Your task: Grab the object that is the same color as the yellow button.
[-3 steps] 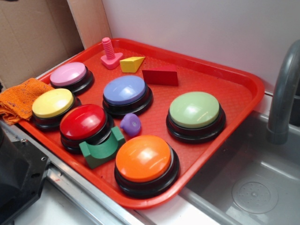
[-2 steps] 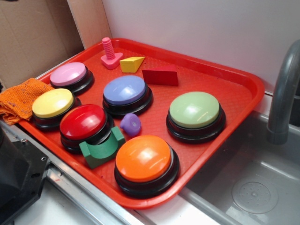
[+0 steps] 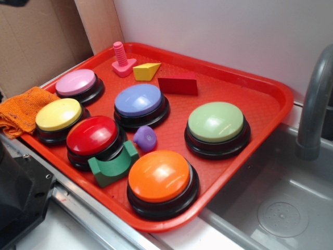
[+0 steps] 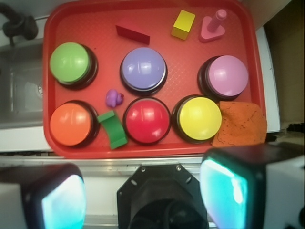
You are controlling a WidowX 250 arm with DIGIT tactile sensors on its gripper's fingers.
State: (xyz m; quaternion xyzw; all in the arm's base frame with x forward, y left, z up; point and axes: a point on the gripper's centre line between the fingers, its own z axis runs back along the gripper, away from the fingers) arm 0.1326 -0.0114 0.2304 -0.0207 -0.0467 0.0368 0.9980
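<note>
The object, a small yellow wedge block (image 3: 146, 71) (image 4: 183, 24), lies at the far end of the red tray (image 3: 281, 99) (image 4: 100, 28), between a pink bolt (image 3: 122, 60) and a dark red wedge (image 3: 178, 84). The yellow button (image 3: 58, 114) (image 4: 200, 118) sits at the tray's near left edge, beside the red button (image 3: 92, 135). My gripper (image 4: 143, 195) hangs high above the robot base, well back from the tray. It is open, its two fingers wide apart with nothing between them. The exterior view does not show its fingers.
Also on the tray are purple (image 3: 138, 100), light green (image 3: 215, 122), orange (image 3: 159, 176) and pink (image 3: 76, 82) buttons, a green arch block (image 3: 112, 165) and a small purple piece (image 3: 145, 138). An orange cloth (image 3: 21, 109) lies at the left, and a sink (image 3: 281, 208) with faucet (image 3: 315, 104) at the right.
A dark shape has come a little further into the top left corner of the exterior view. Nothing on the tray has moved.
</note>
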